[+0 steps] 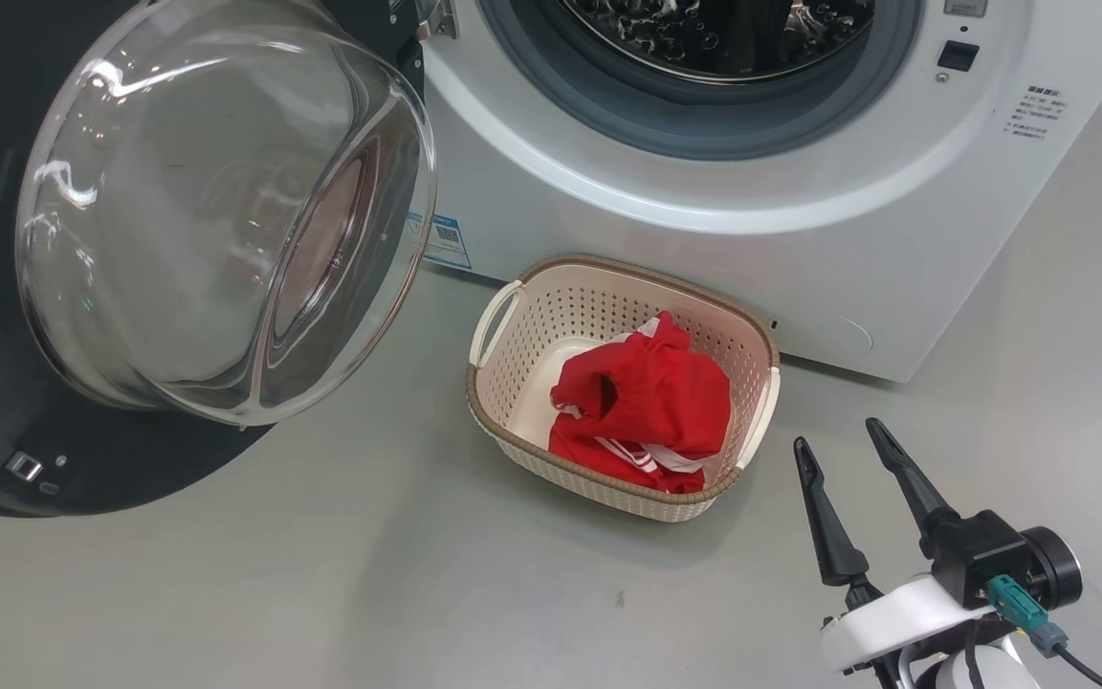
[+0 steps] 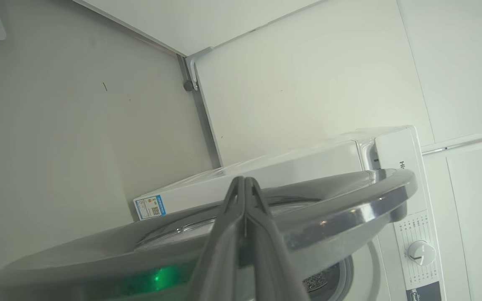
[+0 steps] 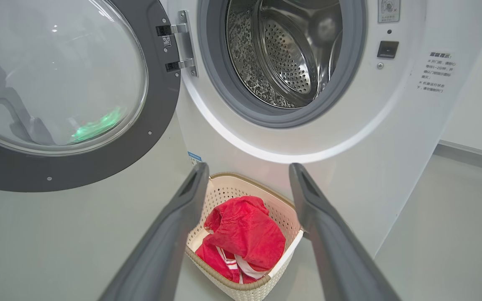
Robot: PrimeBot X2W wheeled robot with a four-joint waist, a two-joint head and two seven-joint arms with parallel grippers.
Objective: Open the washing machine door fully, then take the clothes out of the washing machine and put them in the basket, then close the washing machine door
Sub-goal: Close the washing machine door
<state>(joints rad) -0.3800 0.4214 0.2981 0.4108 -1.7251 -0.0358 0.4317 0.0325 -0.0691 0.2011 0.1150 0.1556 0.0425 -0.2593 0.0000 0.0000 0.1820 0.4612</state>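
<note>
My left gripper (image 2: 244, 186) has its two fingers pressed together, with nothing between them. It points at the shiny rim of the washing machine door (image 2: 349, 211), and I cannot tell if it touches the rim. The door is swung wide open to the left of the washing machine (image 1: 704, 230), and its glass bowl bulges toward my head camera. To the right of the door I see the steel drum (image 3: 287, 62), and no garment is visible in it. The basket (image 1: 608, 270) stands on the floor (image 1: 321, 593), just before the lower front edge of the machine. The clothes (image 1: 647, 402) lie crumpled inside it, toward its right wall. At the lower right my right gripper (image 1: 838, 435) is spread wide and holds nothing; it hangs above the floor near the right end of the basket, apart from it.
</note>
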